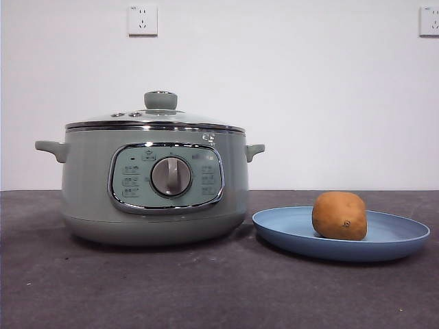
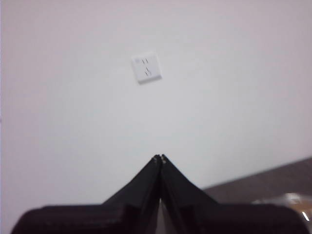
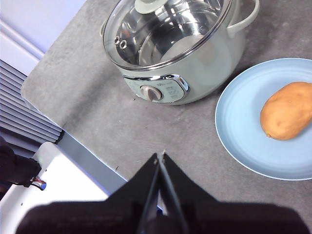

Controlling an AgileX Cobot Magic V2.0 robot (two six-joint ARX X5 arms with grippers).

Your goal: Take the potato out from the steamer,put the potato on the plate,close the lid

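Resting on the blue plate [image 1: 398,241], the potato [image 1: 339,216] is lying just right of the steamer [image 1: 82,185], whose glass lid [image 1: 154,118] is sitting closed on its rim. Both grippers are hanging away from these things with jaws pressed together, the left gripper [image 2: 160,157] facing a wall socket [image 2: 146,68] and the right gripper [image 3: 160,155] looking down over the grey counter [image 1: 206,288].

Bare table [image 1: 171,288] before steamer [image 1: 154,185]; steamer just beside plate [image 1: 405,240]; above both, open.
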